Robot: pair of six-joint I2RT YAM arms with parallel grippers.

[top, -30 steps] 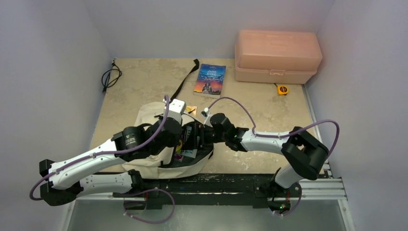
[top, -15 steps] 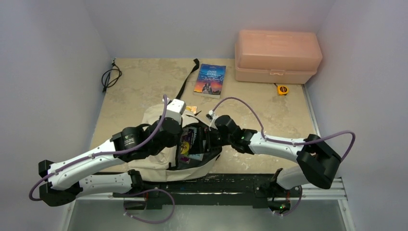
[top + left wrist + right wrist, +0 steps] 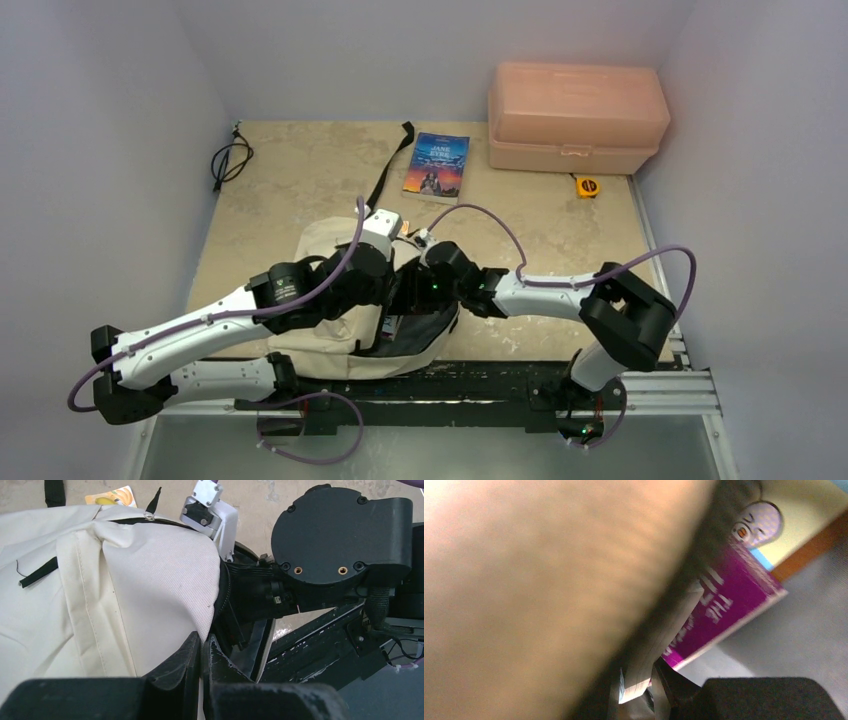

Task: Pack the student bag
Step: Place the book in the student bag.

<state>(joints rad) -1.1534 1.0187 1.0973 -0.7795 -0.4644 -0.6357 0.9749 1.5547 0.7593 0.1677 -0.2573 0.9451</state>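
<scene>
The blue paperback [image 3: 436, 165] lying on the surface reads "Jane Eyre" on its cover. The magenta book [image 3: 724, 615] carries white lettering, blurred, seemingly "THE".

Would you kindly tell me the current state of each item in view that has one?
left gripper: shut on the cream edge of the student bag.
student bag: open, dark lining showing.
right gripper: inside the bag; jaws unclear.
purple book: inside the bag.
salmon-pink box: lid shut.
Jane Eyre book: closed, lying flat, cover up.
</scene>
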